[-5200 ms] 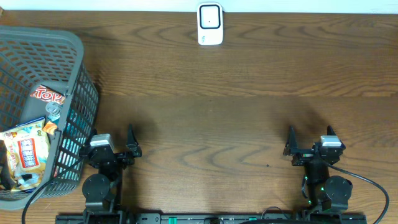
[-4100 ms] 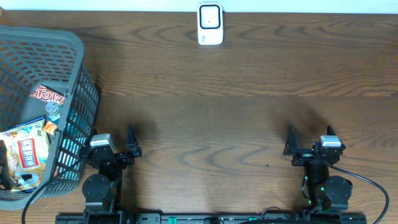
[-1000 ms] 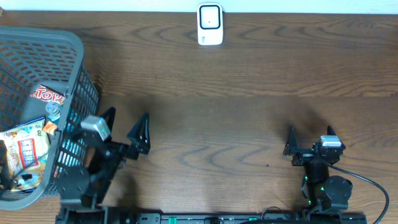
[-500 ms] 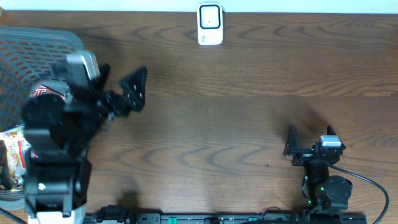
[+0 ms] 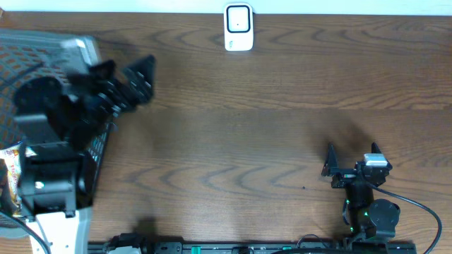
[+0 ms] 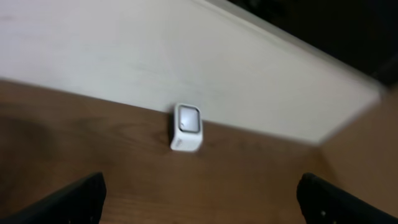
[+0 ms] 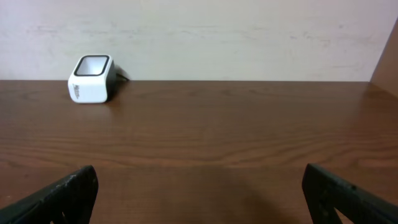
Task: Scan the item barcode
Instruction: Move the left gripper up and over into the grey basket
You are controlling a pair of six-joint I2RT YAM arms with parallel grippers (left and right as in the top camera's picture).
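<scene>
Plainly a left-side job: the item lies nearest your left tool.
Your left tool [image 5: 134,81] hangs wide open and empty above the basket [image 5: 28,44] rim, pointing toward the scanner [image 5: 239,27] at the far edge of the counter [image 5: 268,127]. The snack packet [image 5: 10,173] in the basket therefore lies below and behind it, mostly hidden by the arm [image 5: 49,162]. You need to swing round and down. Your right tool [image 5: 352,158] rests open, empty, well apart.
</scene>
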